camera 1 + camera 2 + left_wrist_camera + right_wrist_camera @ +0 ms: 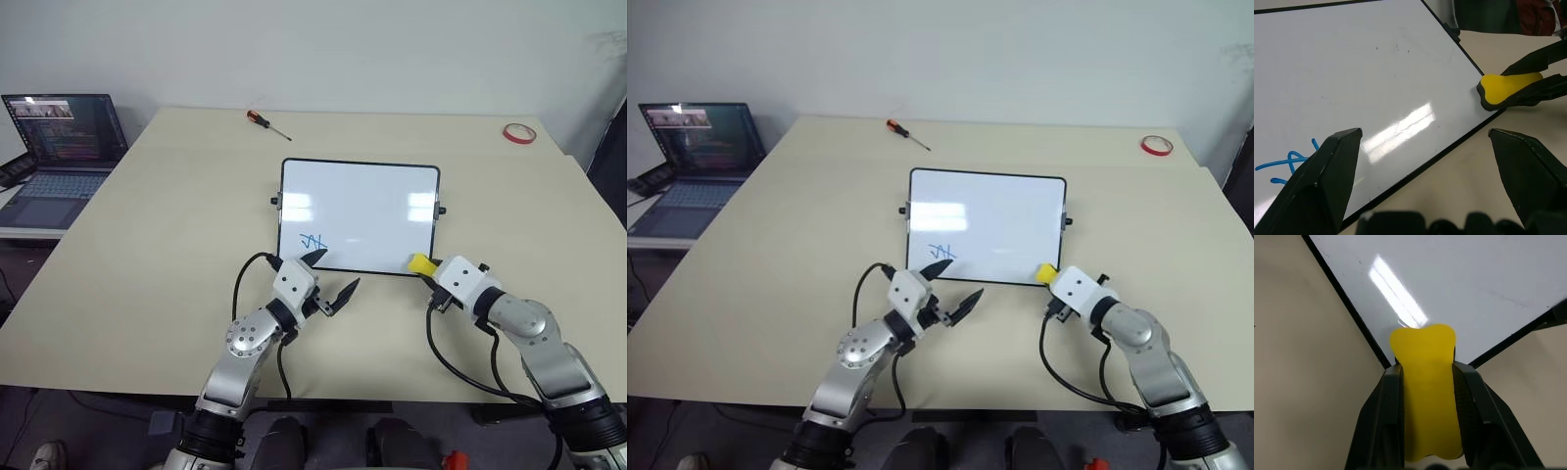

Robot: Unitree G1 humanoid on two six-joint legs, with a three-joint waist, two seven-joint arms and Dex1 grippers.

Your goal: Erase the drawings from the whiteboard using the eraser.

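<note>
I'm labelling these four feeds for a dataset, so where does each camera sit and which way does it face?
Left eye view: on the head, looking forward and down at the whiteboard on the table; both arms show.
Right eye view: beside it, same scene.
Left wrist view: along the open left tool at the drawing.
Right wrist view: along the right tool, shut on the eraser at the board's corner.
Shared: board and eraser show in all views.
</note>
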